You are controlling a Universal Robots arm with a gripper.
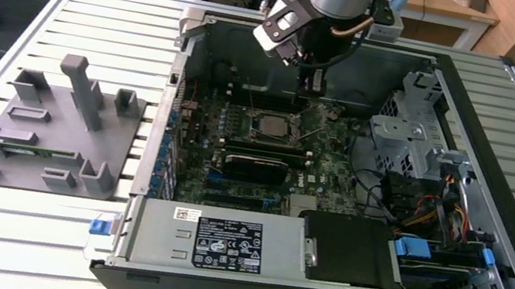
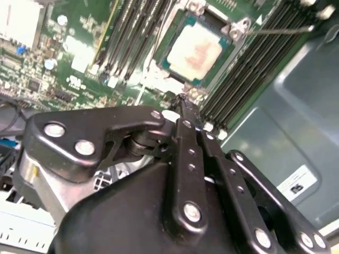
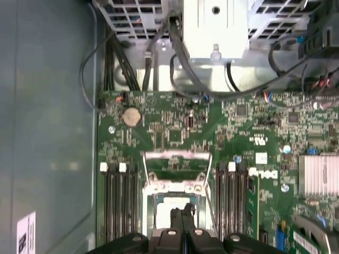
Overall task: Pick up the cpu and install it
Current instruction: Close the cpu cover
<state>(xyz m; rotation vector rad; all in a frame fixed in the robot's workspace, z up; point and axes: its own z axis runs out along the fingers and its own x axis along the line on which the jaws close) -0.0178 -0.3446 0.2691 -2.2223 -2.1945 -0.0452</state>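
Note:
The cpu (image 1: pixel 272 125), a small square chip with a pale silvery top, lies flat in the socket on the green motherboard (image 1: pixel 328 164) inside the open computer case. It also shows in the second wrist view as the cpu (image 2: pixel 198 50), and partly behind the fingers in the first wrist view as the cpu (image 3: pixel 159 211). My gripper (image 1: pixel 310 84) hangs a little above and behind the socket. Its black fingers (image 2: pixel 185 132) are pressed together with nothing between them, their tips (image 3: pixel 183 212) over the socket's edge. The socket's metal load plate (image 3: pixel 177 164) lies flipped open.
A grey holder tray (image 1: pixel 46 129) with upright posts stands on the slatted table at the exterior view's left. Inside the case are a drive cage (image 1: pixel 411 135), cables (image 1: pixel 437 194), a power supply (image 1: pixel 220 240), memory slots (image 3: pixel 119 201) and a heat sink (image 3: pixel 318 174).

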